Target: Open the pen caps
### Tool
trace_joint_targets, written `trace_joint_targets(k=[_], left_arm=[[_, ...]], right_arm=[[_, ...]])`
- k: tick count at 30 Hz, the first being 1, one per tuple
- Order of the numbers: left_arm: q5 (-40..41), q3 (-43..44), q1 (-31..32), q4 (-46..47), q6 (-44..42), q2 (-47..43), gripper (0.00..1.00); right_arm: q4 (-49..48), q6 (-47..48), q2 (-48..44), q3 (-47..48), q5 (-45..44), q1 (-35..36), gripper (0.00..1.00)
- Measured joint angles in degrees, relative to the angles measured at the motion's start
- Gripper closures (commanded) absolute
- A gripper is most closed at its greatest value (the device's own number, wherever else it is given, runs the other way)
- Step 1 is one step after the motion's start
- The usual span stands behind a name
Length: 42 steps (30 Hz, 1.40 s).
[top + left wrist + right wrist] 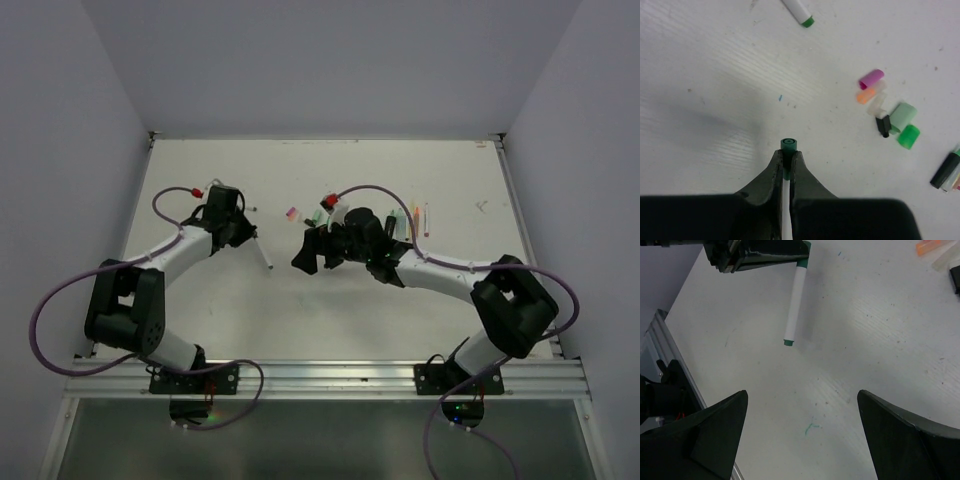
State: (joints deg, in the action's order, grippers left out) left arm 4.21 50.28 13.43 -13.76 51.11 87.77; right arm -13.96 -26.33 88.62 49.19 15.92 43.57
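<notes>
The left gripper (788,154) is clamped tight on a white pen (796,300), pinching it near 1 end. A dark green end piece (788,145) pokes out just past the fingertips. The rest of the pen reaches toward the right gripper (802,395) and ends in a small green tip (789,342). The right gripper's fingers are spread wide with nothing between them, over bare table (880,340), a little short of the pen's free end.

To one side of the held pen, a cluster of loose caps (887,107) lies on the table: a pink cap (871,78), an orange cap (866,96), a clear cap (877,104), a black cap (883,126), a pale green cap (903,116) and a bright green cap (908,136), most of them touching or just beside one another. So about 6 caps look already off.

A second white pen (799,11) with a green tip lies apart from the pile, and more pens (427,218) lie beyond the right arm, too small to tell whether they are capped.

The job looks well along but unfinished: the held pen seems to still carry its cap, though which green end is the cap I cannot tell
</notes>
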Motion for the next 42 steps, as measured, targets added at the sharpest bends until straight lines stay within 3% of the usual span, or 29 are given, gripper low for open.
trace_joint_targets(k=[15, 21, 24, 29, 31, 34, 37, 40, 42], left_arm=[[-1.6, -3.3, 5.0, 5.6, 4.0, -5.9, 1.00], [-1.7, -3.3, 5.1, 6.1, 4.5, -7.9, 1.00], [-2.1, -3.4, 5.1, 6.2, 4.8, -8.4, 1.00], [-2.3, -4.0, 5.1, 6.5, 4.8, -9.0, 0.99], [-2.4, -4.0, 5.1, 6.6, 4.7, -9.3, 0.92], [-2.6, -4.3, 5.1, 6.9, 3.4, -9.8, 0.71], [-4.2, -5.6, 5.1, 9.0, 2.1, -11.2, 0.41], [-6.4, -7.2, 5.1, 12.3, 1.1, -13.3, 0.26], [-8.0, -8.1, 5.1, 14.6, 0.5, -14.3, 0.25]], right_arm=[[-3.7, -4.8, 14.3, 10.9, -6.0, 5.7, 0.13], [-3.4, -4.7, 18.8, 15.5, -7.4, 5.6, 0.27], [-3.0, -4.7, 20.7, 17.2, -7.5, 5.6, 0.42], [-2.4, -4.4, 21.8, 18.0, -7.4, 5.6, 0.88], [-2.3, -4.5, 21.8, 18.0, -7.6, 5.7, 1.00], [-2.3, -4.5, 21.6, 17.9, -7.5, 5.7, 1.00], [-2.1, -4.3, 20.0, 16.3, -7.9, 5.6, 1.00], [-1.8, -3.9, 16.9, 12.8, -8.7, 5.6, 1.00], [-1.6, -3.5, 14.6, 10.7, -9.1, 5.6, 1.00]])
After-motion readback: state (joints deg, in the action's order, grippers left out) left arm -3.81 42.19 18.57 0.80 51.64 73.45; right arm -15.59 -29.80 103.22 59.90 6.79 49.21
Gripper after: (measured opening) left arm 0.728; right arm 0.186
